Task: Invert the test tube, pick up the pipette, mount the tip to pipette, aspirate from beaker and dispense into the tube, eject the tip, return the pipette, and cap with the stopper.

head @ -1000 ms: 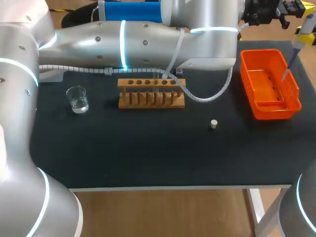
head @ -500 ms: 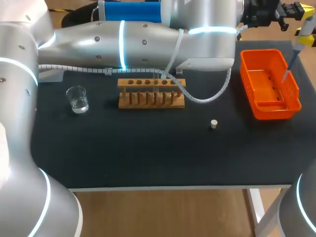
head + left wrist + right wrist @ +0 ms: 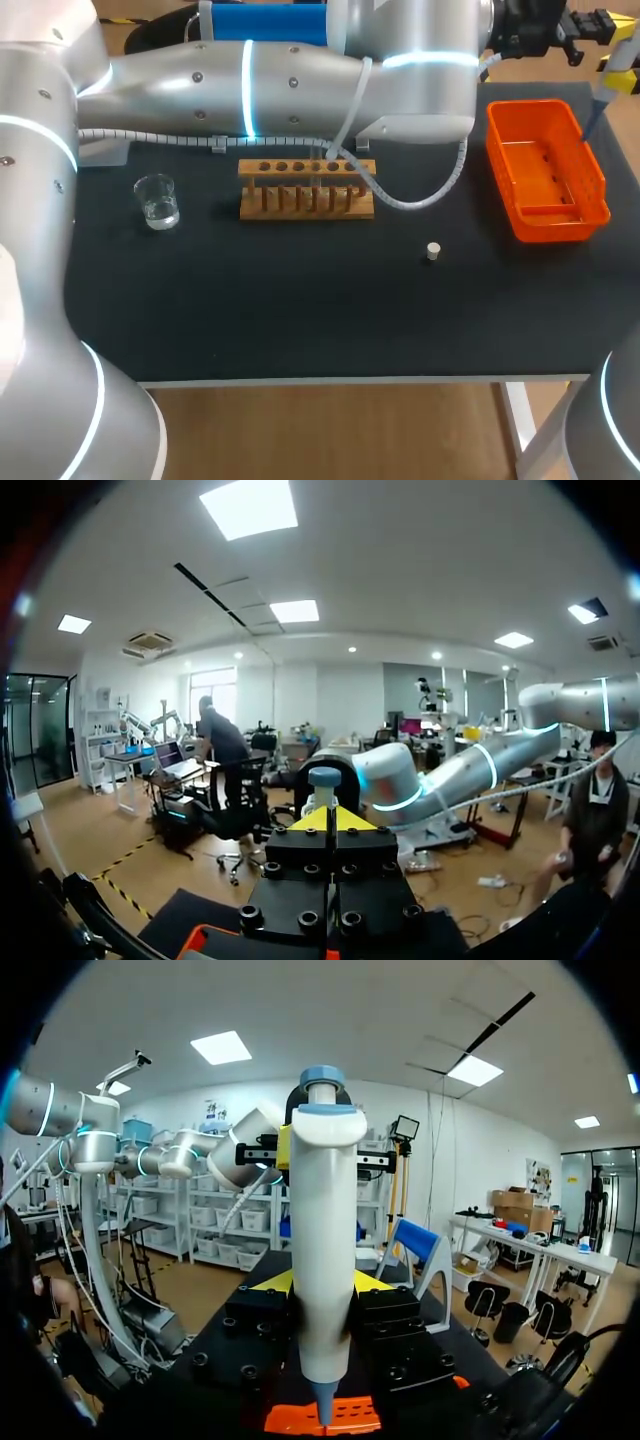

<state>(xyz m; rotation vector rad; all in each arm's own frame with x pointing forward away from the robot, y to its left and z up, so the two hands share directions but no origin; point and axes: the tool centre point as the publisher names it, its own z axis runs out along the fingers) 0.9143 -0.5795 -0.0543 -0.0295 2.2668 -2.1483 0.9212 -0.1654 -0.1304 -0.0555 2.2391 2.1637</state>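
Pipette (image 3: 322, 1210) sits clamped in my right hand (image 3: 320, 1282), nozzle down over the orange tray (image 3: 548, 228) at two o'clock on the table (image 3: 300, 310), its tip just ejected.

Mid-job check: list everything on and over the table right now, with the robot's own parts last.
table: one, black, under everything.
beaker: one, clear, some liquid inside, table's left part.
rack: one, wooden, mid-table toward the back.
test tube: seemingly one, clear, toward the rack's right end; hard to make out.
stopper: one, pale, alone, nearer the front than the rack and right of it.
tray: one, orange, table's right side.
pipette: one, white with blue cap, above the tray's far right.
right gripper: fingers shut on the pipette.
left gripper: far right corner, near the pipette's top, fingers together.
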